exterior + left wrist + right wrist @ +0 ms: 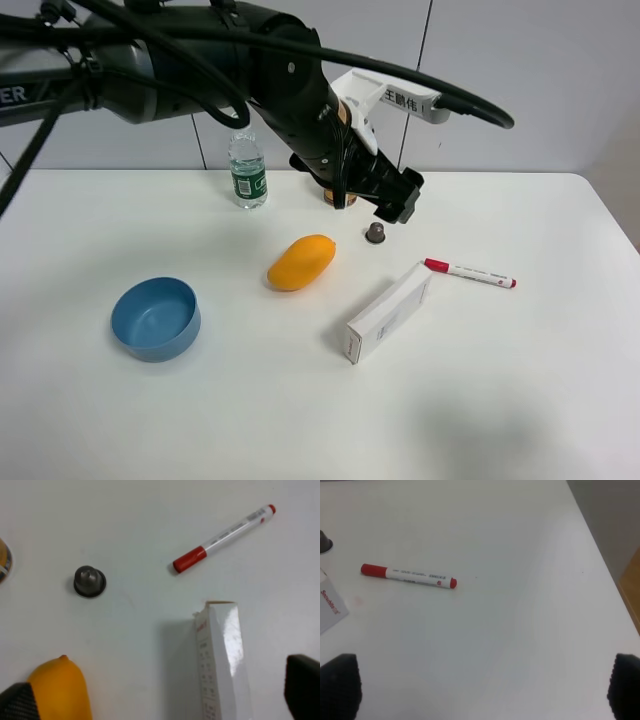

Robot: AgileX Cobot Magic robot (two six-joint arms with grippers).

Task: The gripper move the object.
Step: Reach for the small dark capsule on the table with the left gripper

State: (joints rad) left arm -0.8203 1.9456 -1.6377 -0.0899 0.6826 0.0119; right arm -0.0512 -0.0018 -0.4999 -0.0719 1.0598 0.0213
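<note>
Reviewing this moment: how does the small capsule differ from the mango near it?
The capsule is dark grey and metallic, while the mango is orange-yellow. The capsule is far smaller than the mango. The capsule stands upright on its wider end with its narrow top up, while the mango lies on its side. Both rest on the white table, apart from each other, and neither is held.

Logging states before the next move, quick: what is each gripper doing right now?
Left gripper: open, holding nothing.
Right gripper: open, holding nothing.
</note>
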